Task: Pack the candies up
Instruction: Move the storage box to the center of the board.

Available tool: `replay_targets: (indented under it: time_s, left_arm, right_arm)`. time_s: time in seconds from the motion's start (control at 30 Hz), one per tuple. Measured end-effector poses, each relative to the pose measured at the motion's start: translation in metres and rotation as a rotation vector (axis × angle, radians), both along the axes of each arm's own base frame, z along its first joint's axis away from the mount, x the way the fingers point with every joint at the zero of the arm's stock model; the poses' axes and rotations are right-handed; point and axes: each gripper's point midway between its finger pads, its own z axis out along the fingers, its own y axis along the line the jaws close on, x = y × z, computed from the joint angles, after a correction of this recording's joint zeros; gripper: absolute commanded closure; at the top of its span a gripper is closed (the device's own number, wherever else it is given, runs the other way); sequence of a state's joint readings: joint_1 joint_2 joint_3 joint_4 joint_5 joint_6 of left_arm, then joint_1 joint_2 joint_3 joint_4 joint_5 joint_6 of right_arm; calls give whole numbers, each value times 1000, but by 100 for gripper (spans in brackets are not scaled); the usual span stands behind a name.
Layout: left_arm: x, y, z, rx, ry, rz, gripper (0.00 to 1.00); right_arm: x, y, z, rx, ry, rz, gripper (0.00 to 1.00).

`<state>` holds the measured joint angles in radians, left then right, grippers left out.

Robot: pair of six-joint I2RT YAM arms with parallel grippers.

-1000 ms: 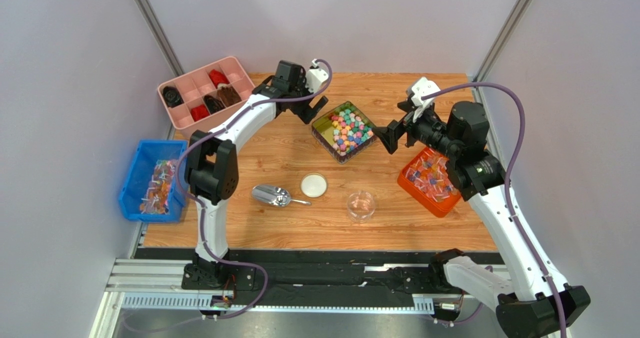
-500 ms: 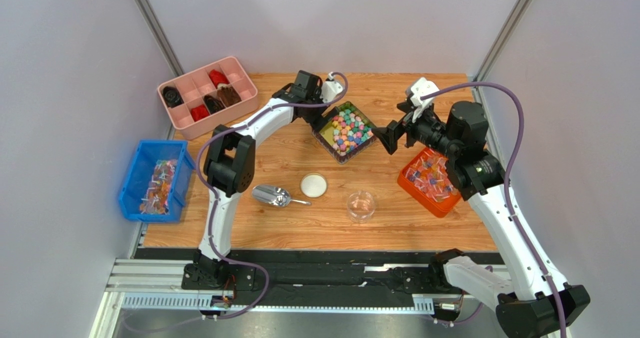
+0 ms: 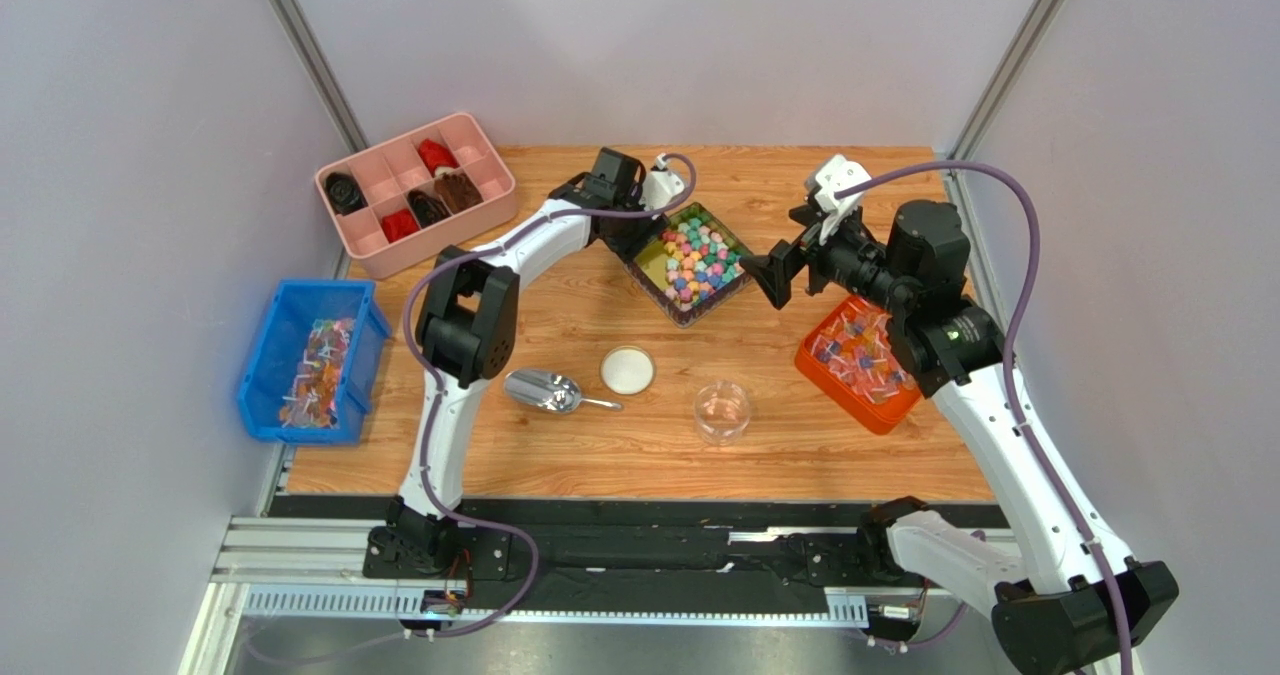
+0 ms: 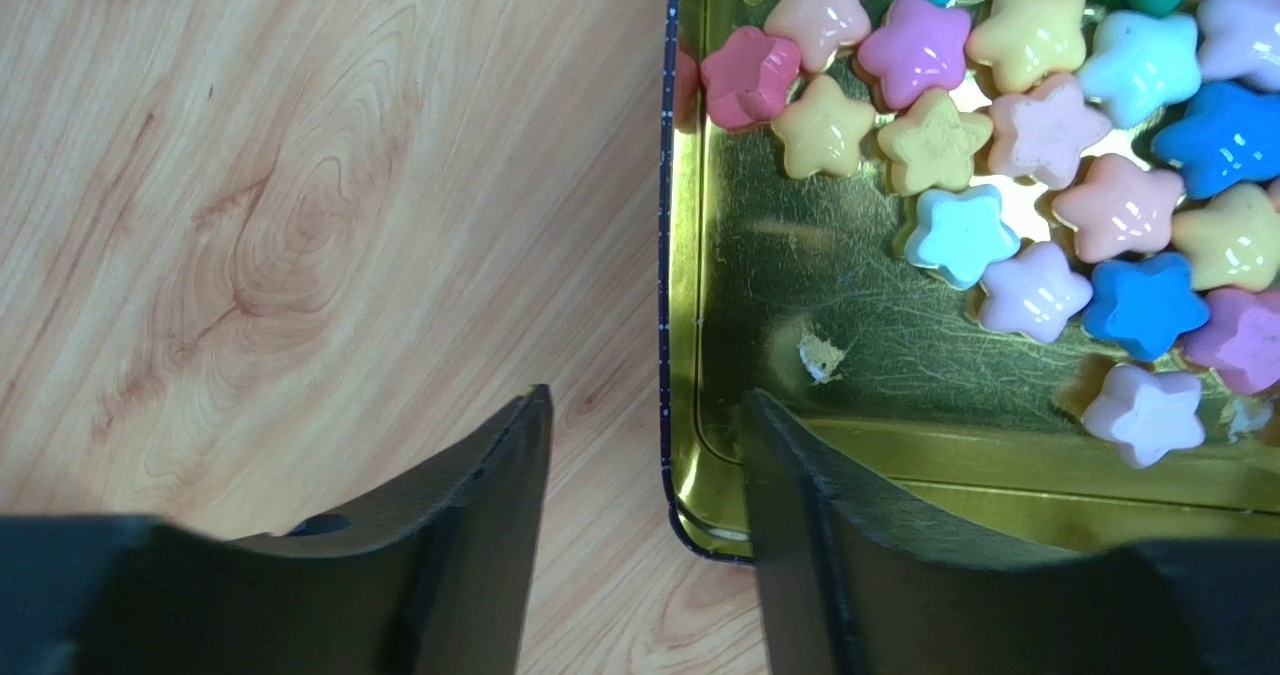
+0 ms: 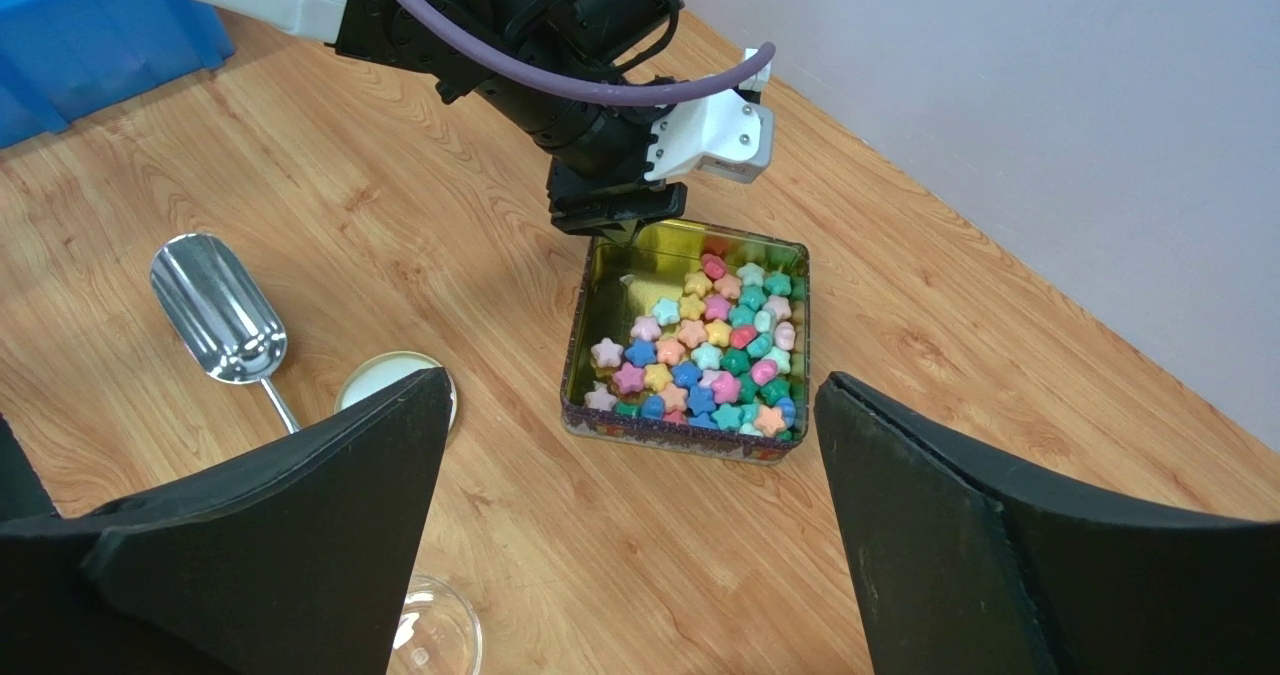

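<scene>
The left arm stretches across the worktop (image 3: 781,180), its end effector (image 4: 646,405) pointing down at a corner of a gold tin (image 4: 781,330). Its fingers are moderately parted and straddle the tin's wall, one over wood, one over the bare floor, gripping nothing. Star-shaped pastel candies (image 4: 1052,120) lie heaped in the tin just ahead of the inner finger. The right end effector (image 3: 759,275) hovers spread wide and empty, facing the tin. A metal scoop (image 3: 544,392), white lid (image 3: 628,369) and glass dish (image 3: 723,408) lie below it, apart from the tin.
</scene>
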<state>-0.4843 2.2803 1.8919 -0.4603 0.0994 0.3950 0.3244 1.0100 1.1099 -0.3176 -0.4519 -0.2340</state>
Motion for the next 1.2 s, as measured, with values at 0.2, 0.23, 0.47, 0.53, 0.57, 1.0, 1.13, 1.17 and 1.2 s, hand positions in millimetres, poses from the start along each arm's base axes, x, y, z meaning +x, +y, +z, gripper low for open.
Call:
replay_targets:
  time_s: [0.2, 0.23, 0.47, 0.53, 0.57, 1.0, 1.13, 1.17, 1.2]
  left_arm:
    - [0, 1, -2, 7, 1, -1, 62]
    - [0, 1, -2, 10, 3, 1, 65]
    - [-3, 11, -5, 51, 5, 28, 75]
    - [-10, 20, -8, 81, 12, 43, 80]
    - [-13, 25, -8, 90, 17, 49, 82]
    - [-36, 114, -12, 80, 111, 224, 100]
    - [-34, 124, -12, 73, 112, 260, 99]
    - [-33, 125, -12, 72, 112, 263, 99]
    - [-34, 125, -12, 73, 110, 268, 99]
  right_arm:
    - [0, 0, -1, -1, 2, 0, 4]
    - [0, 0, -1, -1, 2, 1, 4]
    - [0, 0, -1, -1, 2, 1, 4]
    - [0, 1, -1, -1, 2, 2, 4]
    - [0, 1, -1, -1, 2, 3, 4]
    - [-2, 4, -1, 0, 2, 14, 4]
    - [-2, 5, -1, -1, 4, 17, 4]
    - [-2, 5, -1, -1, 4, 17, 4]
    - [-2, 5, -1, -1, 4, 17, 4]
